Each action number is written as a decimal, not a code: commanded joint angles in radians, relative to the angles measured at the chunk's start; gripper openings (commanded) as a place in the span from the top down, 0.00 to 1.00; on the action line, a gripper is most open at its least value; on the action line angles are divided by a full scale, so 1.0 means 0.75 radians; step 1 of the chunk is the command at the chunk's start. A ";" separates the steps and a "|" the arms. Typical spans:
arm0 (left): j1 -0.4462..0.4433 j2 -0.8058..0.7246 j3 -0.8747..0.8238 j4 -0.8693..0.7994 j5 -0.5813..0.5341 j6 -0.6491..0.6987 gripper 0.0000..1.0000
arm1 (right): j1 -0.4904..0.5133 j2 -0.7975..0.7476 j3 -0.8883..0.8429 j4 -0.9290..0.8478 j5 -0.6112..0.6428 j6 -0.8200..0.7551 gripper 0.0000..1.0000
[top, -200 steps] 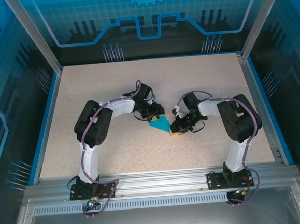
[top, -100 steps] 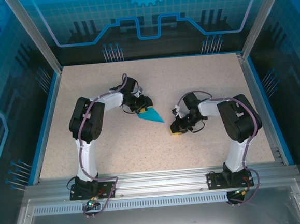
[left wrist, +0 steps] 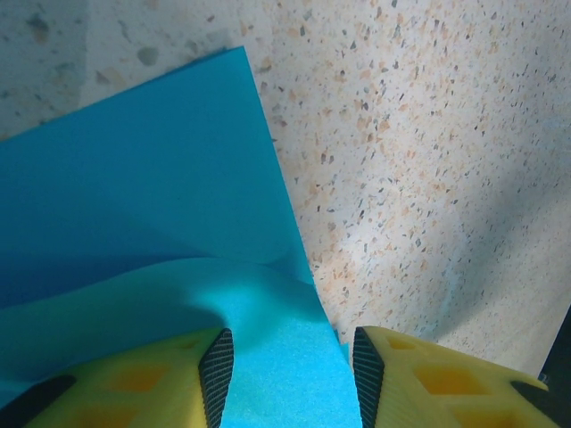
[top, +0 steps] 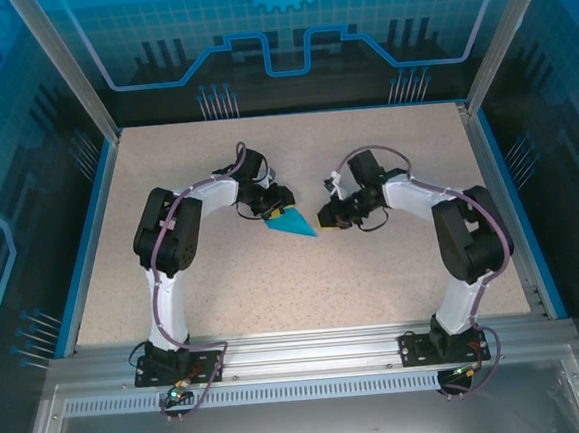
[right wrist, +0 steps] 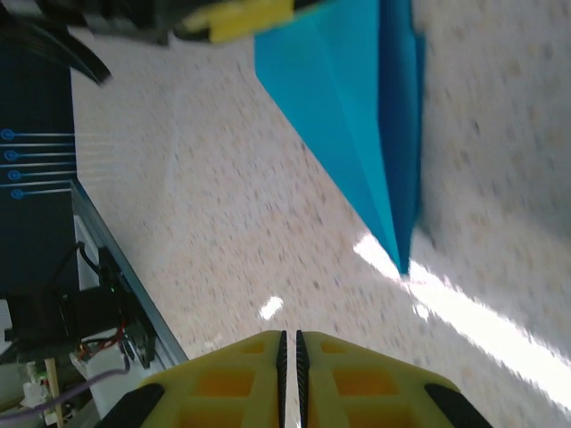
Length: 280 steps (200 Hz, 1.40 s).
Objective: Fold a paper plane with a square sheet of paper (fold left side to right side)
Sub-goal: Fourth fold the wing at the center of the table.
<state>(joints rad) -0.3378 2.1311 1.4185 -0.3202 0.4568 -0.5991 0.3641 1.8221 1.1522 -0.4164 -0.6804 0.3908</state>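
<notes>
The bright blue paper plane (top: pixel 293 223) lies mid-table, a folded pointed wedge with its tip toward the right. My left gripper (top: pixel 274 210) holds its wide left end. In the left wrist view the blue paper (left wrist: pixel 161 223) bulges up between the two black pads, and my left gripper (left wrist: pixel 293 374) is part open around it across its width. My right gripper (top: pixel 328 216) is just right of the tip, shut with nothing between its fingers. In the right wrist view the paper plane (right wrist: pixel 357 107) is ahead of my right gripper (right wrist: pixel 288 357), apart from it.
The speckled beige table (top: pixel 305 285) is ringed by a blue rim (top: pixel 88 232) and glass enclosure walls. An aluminium rail (top: pixel 310 350) with both arm bases runs along the near edge. The left gripper's yellow finger (right wrist: pixel 241 16) shows at the right wrist view's top.
My left gripper carried the folded paper up and to the left, away from the right gripper. The right gripper, still shut, then rose and moved toward the far side of the table, staying near the paper's tip.
</notes>
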 commanded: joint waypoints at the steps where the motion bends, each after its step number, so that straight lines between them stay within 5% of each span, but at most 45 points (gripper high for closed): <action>1: -0.034 0.069 -0.025 -0.048 -0.073 0.024 0.54 | 0.059 0.146 0.103 0.012 0.039 0.062 0.86; 57: -0.053 0.051 -0.052 -0.035 -0.074 0.015 0.54 | 0.128 0.341 0.247 -0.033 0.102 0.060 0.86; 160: -0.069 -0.079 -0.156 -0.009 -0.100 0.006 0.54 | 0.067 0.170 0.170 0.005 0.033 0.047 0.84; 280: -0.077 -0.127 -0.172 -0.014 -0.122 0.001 0.50 | 0.082 0.353 0.202 -0.059 0.115 0.022 0.84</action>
<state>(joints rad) -0.3847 2.0544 1.3151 -0.2535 0.3885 -0.5999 0.4236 2.0655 1.2850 -0.4126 -0.6216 0.4255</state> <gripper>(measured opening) 0.492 0.157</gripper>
